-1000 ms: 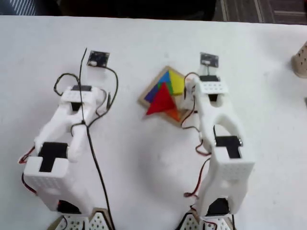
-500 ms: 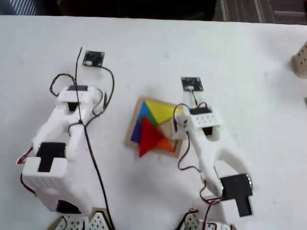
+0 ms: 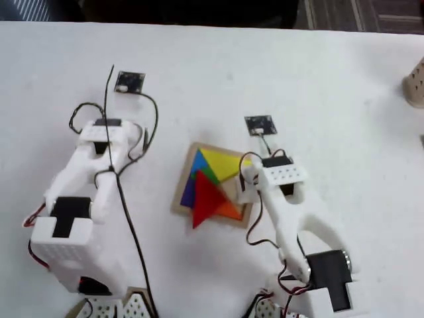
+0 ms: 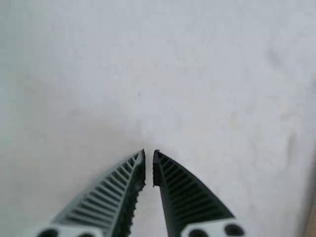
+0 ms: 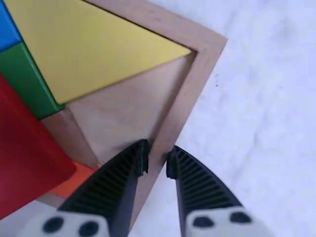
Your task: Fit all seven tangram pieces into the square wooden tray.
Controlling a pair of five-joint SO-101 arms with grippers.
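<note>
A jerk from the right hand [image 5: 157, 160], narrowly pinching the tray [image 5: 202, 74] rim, could spill the seemingly unseated red triangle [image 3: 207, 195] onto the worktop [image 3: 331, 79].

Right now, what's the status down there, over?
Left hand shut over table. Right hand pinching tray rim. Red piece overhangs tray edge, not seated.

Overhead and close right-wrist cameras share the tray [image 5: 200, 79].
</note>
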